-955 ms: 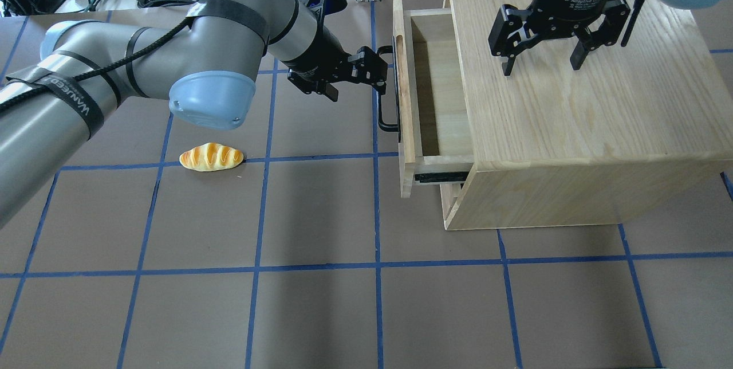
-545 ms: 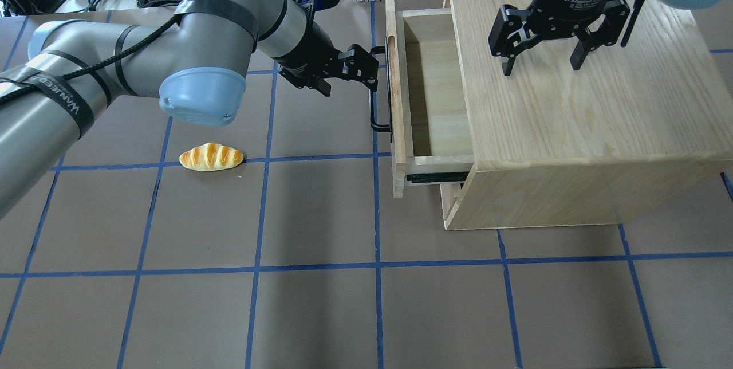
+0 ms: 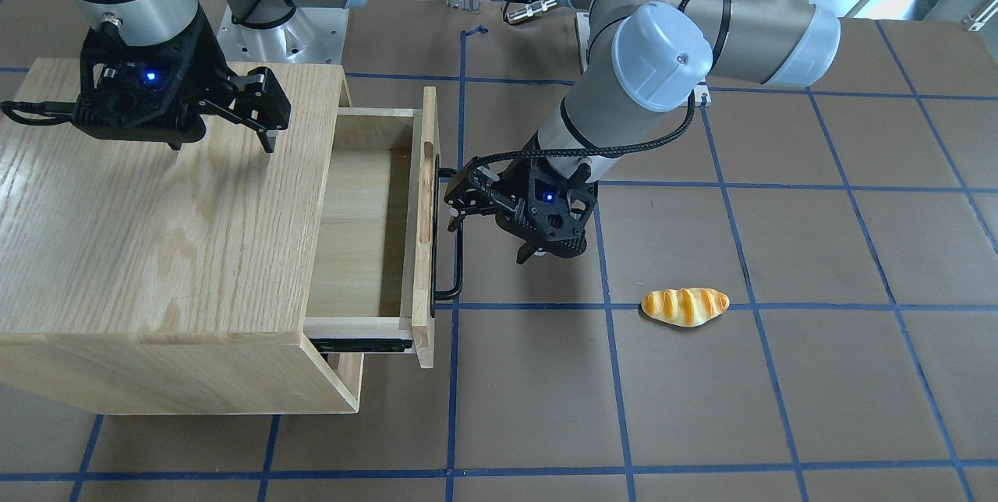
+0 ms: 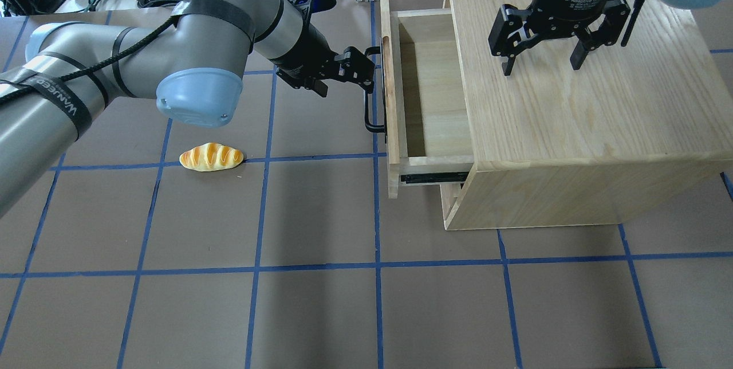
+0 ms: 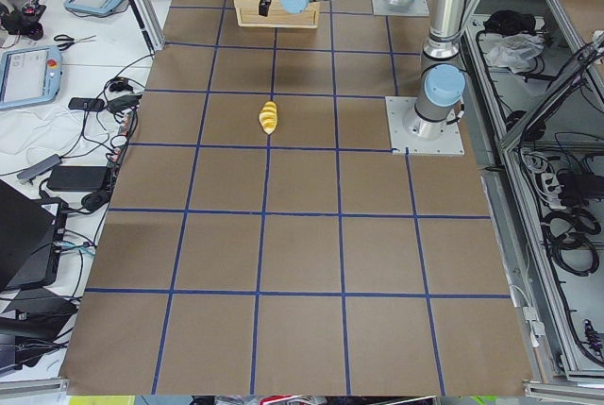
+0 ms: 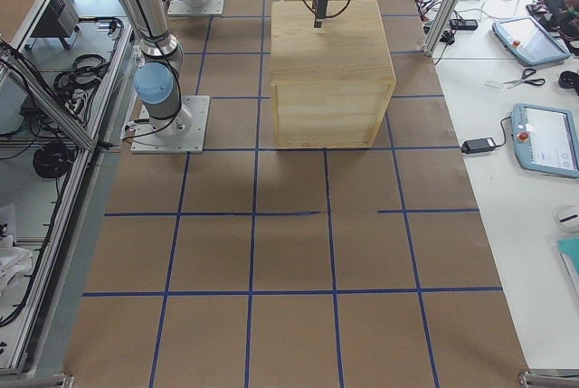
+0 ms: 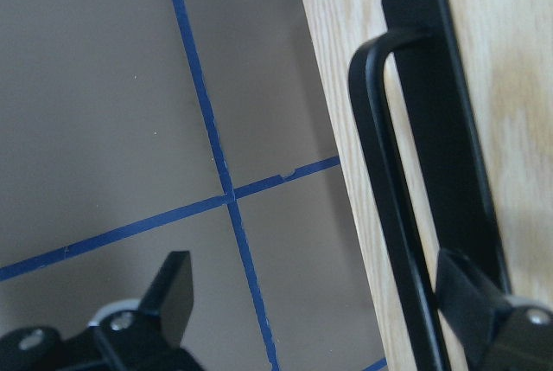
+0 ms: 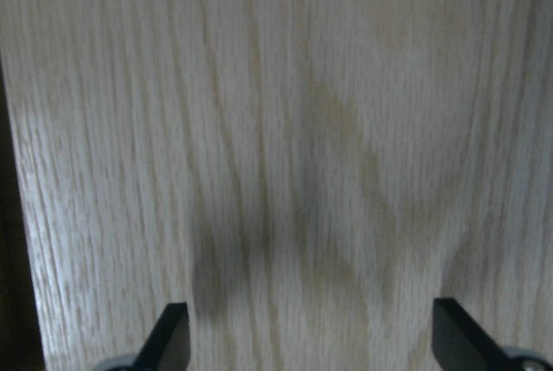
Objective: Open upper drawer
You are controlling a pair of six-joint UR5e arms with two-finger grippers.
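The upper drawer (image 4: 391,99) of light oak stands pulled partly out of the oak cabinet (image 4: 572,128), its inside bare. Its front panel (image 3: 425,237) carries a long black bar handle (image 4: 372,99). My left gripper (image 4: 343,85) is open, with one finger hooked behind the handle's far end. In the left wrist view the handle bar (image 7: 389,215) runs between the spread fingers (image 7: 173,293), close to the right one. My right gripper (image 4: 541,65) hangs open and empty just above the cabinet top (image 8: 276,129). The plain lower front (image 3: 347,373) stays shut.
A toy bread roll (image 4: 211,157) lies on the brown mat right of the drawer in the front view (image 3: 684,305). Blue tape lines grid the mat. Cables and boxes sit along the table's back edge.
The upper drawer has slid further out, toward the overhead view's left. My left gripper moved left with the handle. The right gripper has not moved.
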